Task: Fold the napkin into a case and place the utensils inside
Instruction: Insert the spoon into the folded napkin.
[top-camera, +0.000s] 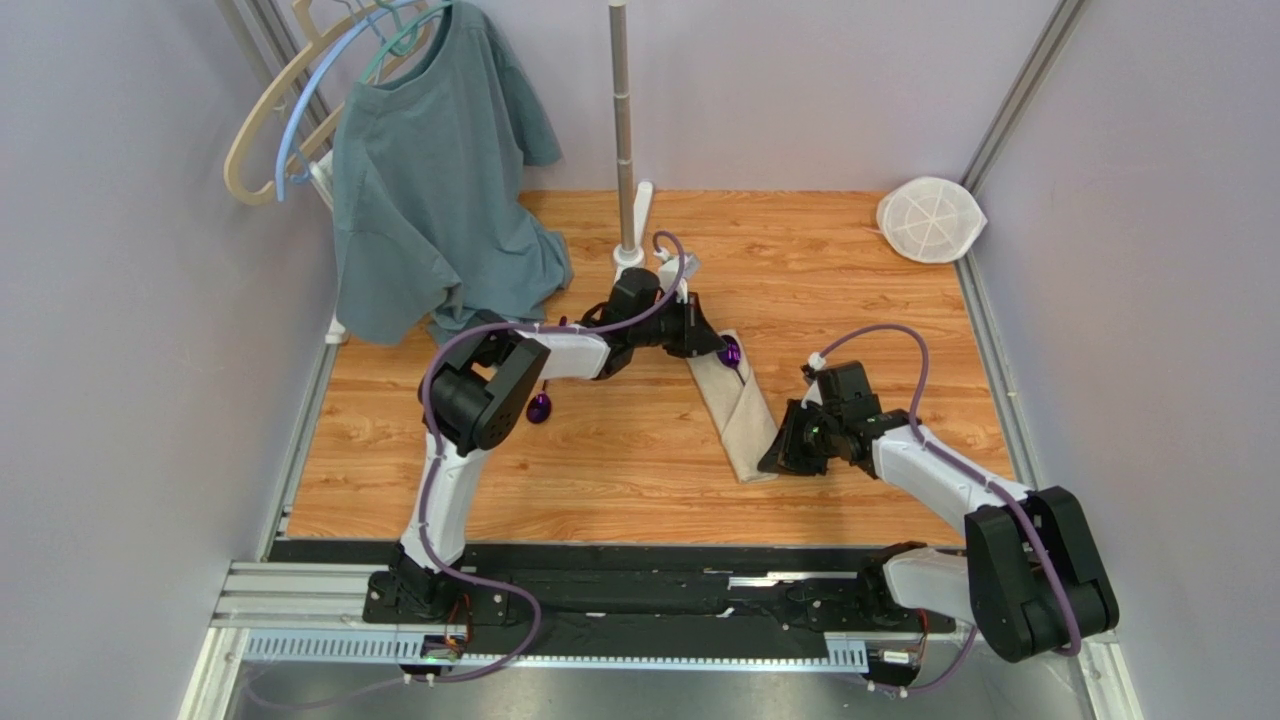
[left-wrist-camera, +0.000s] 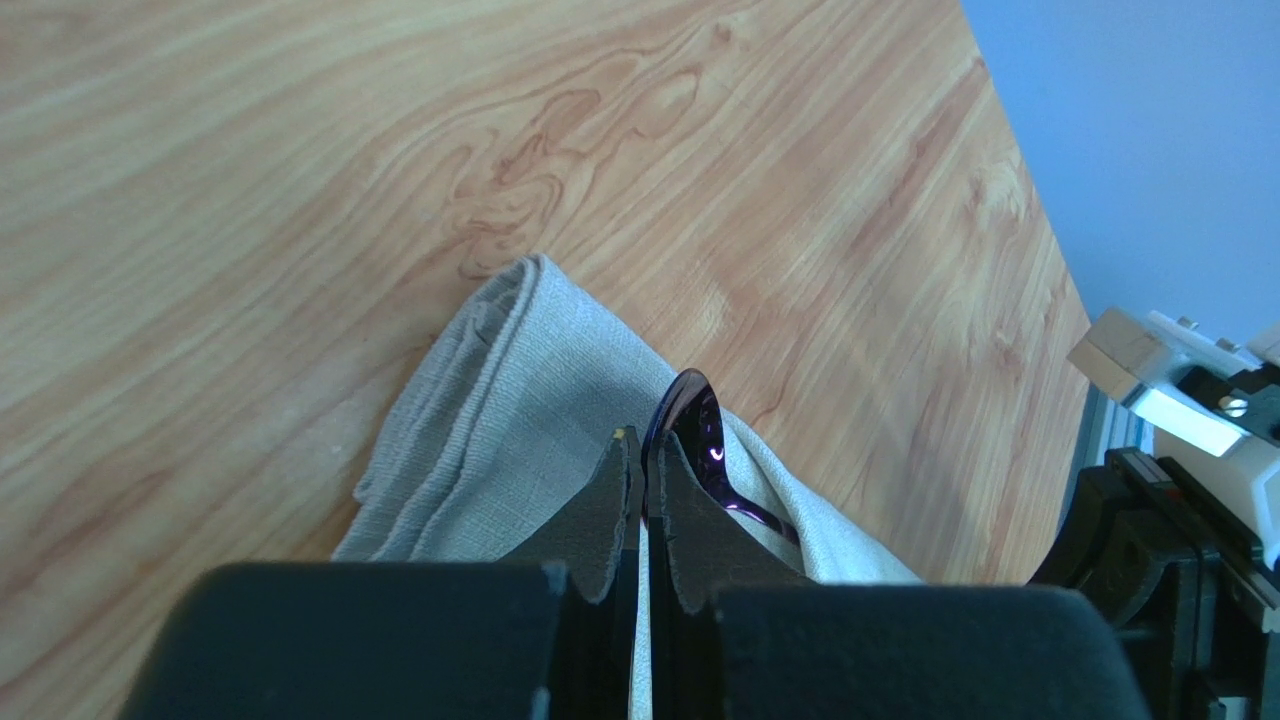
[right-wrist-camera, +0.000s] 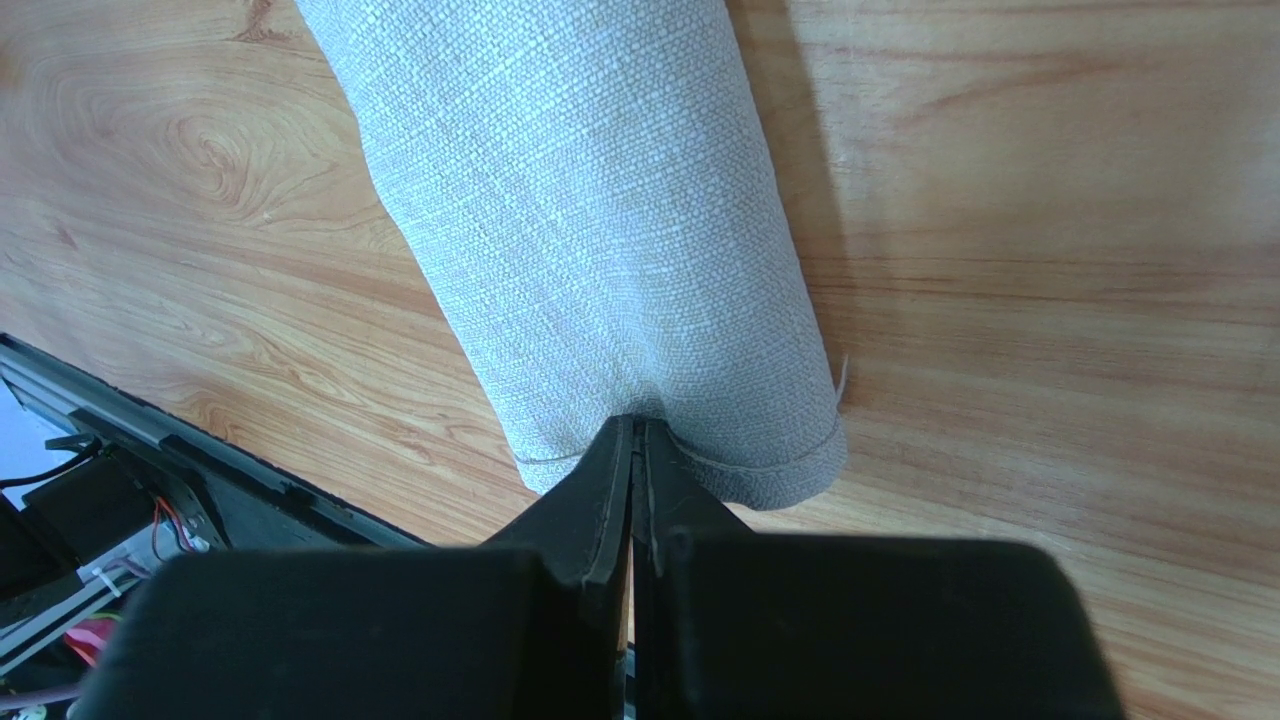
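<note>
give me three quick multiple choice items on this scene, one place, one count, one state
1. Where is the white round mesh disc? A far right corner of the wooden table; B on a hanger; C between the arm bases
2. How many purple-bowled spoons show from above? A one; B two; C four
3. The right tool is: A wide open; B shut at the near end of the beige cloth pouch; C out of view
Answers: A, it sits far right; B, one at the pouch's far end, one by the left arm; B, its fingers meet there.
</note>
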